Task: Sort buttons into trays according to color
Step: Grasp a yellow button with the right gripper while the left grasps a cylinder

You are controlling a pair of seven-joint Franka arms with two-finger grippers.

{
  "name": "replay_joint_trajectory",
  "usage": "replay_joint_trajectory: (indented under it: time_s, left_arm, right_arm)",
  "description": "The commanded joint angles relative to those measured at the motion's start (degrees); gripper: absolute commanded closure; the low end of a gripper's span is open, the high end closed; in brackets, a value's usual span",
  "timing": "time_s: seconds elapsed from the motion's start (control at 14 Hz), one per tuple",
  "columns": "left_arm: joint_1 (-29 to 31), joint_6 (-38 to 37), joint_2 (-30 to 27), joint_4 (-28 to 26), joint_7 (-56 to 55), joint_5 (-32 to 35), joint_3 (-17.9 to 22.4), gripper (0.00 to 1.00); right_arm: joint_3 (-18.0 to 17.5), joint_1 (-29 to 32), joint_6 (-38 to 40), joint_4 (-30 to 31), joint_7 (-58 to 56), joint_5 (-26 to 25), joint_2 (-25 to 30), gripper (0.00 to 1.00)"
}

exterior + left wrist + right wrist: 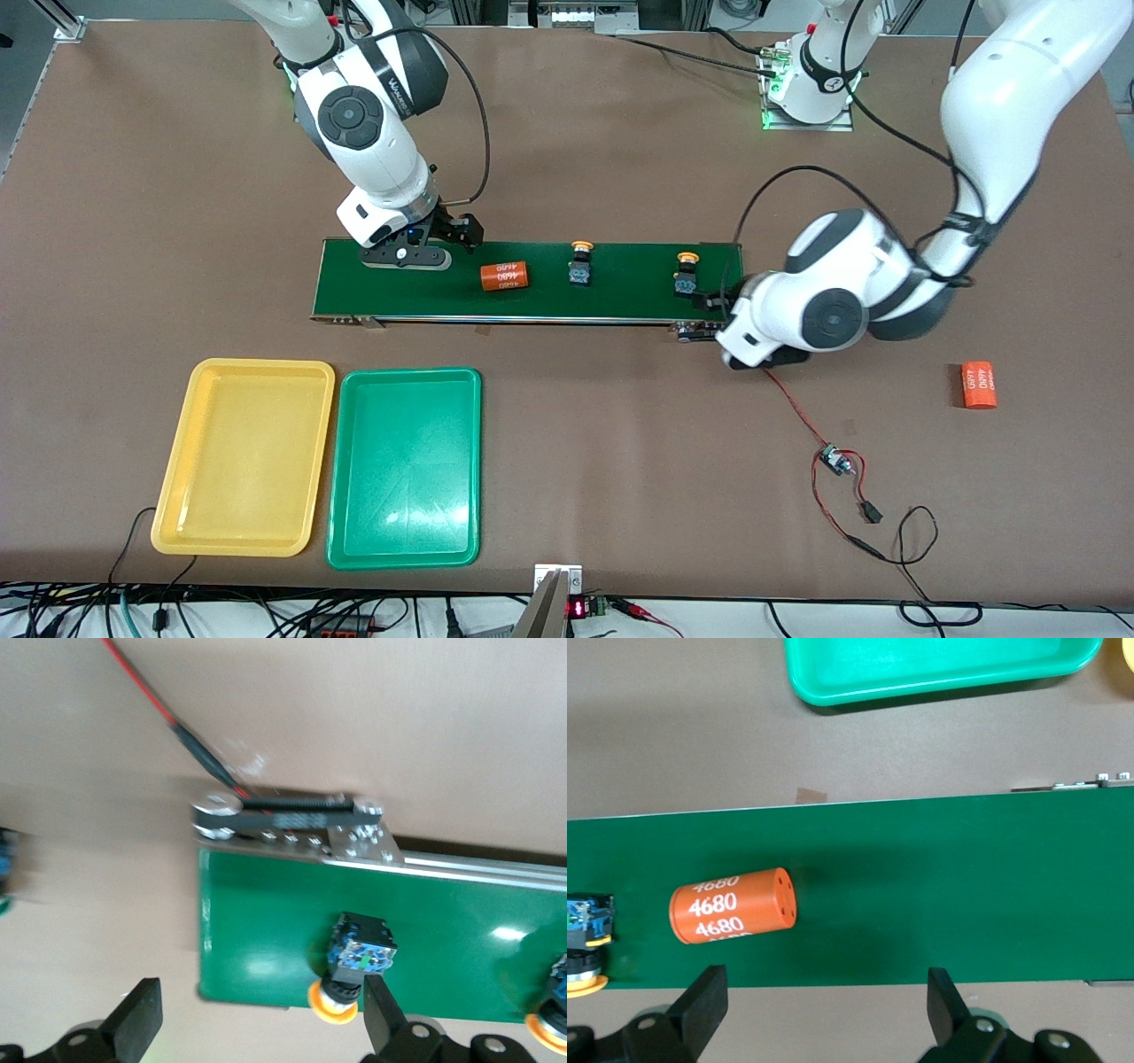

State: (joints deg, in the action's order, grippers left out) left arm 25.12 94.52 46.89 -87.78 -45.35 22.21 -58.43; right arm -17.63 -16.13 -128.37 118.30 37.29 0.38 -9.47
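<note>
Two yellow-capped buttons lie on the dark-green belt (620, 288), one (580, 263) at its middle and one (687, 273) near the left arm's end. My left gripper (706, 301) hovers open over that end. In the left wrist view the gripper (260, 992) is wide open, and the nearby button (356, 958) lies just inside one finger (383, 1014), ungripped. My right gripper (459, 232) stands open and empty over the belt's other end, as its wrist view (826, 981) confirms. The yellow tray (244, 456) and the green tray (405, 467) lie side by side, both empty.
An orange numbered cylinder (505, 276) lies on the belt beside the right gripper, and another (979, 385) on the table toward the left arm's end. Red and black wires with a small board (833, 459) trail from the belt's motor bracket (288, 819).
</note>
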Motion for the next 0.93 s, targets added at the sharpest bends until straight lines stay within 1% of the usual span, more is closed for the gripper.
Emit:
replay_joint_trajectory:
  time_s: [0.0, 0.14, 0.21, 0.28, 0.36, 0.43, 0.5, 0.57, 0.64, 0.71, 0.78, 0.85]
  left_arm:
    - [0.0, -4.3, -0.5, 6.2, 4.1, 3.7, 0.2, 0.00]
    - [2.0, -6.2, -0.3, 7.4, 9.6, 10.5, 0.4, 0.00]
    - [3.3, -5.8, -0.7, 7.2, 13.9, 12.1, 0.7, 0.00]
    - [3.4, -5.7, -2.0, 7.2, 19.4, 12.9, 3.8, 0.00]
    - [3.4, -5.1, -2.9, 7.2, 24.5, 11.9, 7.5, 0.00]
    - [2.4, -2.6, -6.2, 6.5, 31.2, 10.9, 13.0, 0.00]
    - [-0.5, 1.5, -9.2, 4.8, 36.8, 9.2, 19.0, 0.00]
    - [-3.0, 4.1, -11.7, 3.1, 41.5, 5.8, 26.0, 0.00]
    - [-5.1, 7.2, -13.6, 1.7, 46.6, 0.5, 32.2, 0.00]
    - [-5.9, 10.0, -15.1, -1.0, 50.8, -2.9, 36.0, 0.00]
    - [-6.2, 13.5, -16.8, -3.9, 54.1, -4.7, 39.4, 0.00]
    - [-7.4, 17.2, -18.4, -7.0, 56.5, -4.9, 42.8, 0.00]
  right_arm:
    - [0.0, -0.3, -1.0, -1.2, 0.2, -0.4, -1.0, 0.00]
    - [0.0, -0.8, -1.6, -1.8, 3.5, -0.5, -1.9, 0.00]
    - [-0.1, -1.5, -1.5, -3.1, 5.1, -0.5, -2.7, 0.00]
    - [-0.7, -1.9, -1.4, -4.8, 5.3, -0.5, -3.9, 0.00]
    - [-1.1, -2.1, -1.4, -6.2, 5.2, -0.7, -4.8, 0.00]
    - [-1.5, -2.3, -1.4, -7.3, 5.3, -0.9, -5.7, 0.00]
    - [-1.7, -3.4, -1.4, -8.7, 5.3, -1.1, -6.7, 0.00]
    - [-1.7, -4.2, -1.3, -10.3, 5.4, -1.1, -8.0, 0.00]
    - [-1.7, -5.2, -1.3, -11.3, 5.9, -1.1, -9.2, 0.00]
    - [-1.7, -6.1, -1.4, -12.4, 7.6, -1.3, -10.4, 0.00]
    - [-1.7, -6.7, -1.4, -13.3, 9.5, -2.8, -11.6, 0.00]
    - [-1.7, -7.6, -1.4, -14.0, 11.1, -4.6, -12.7, 0.00]
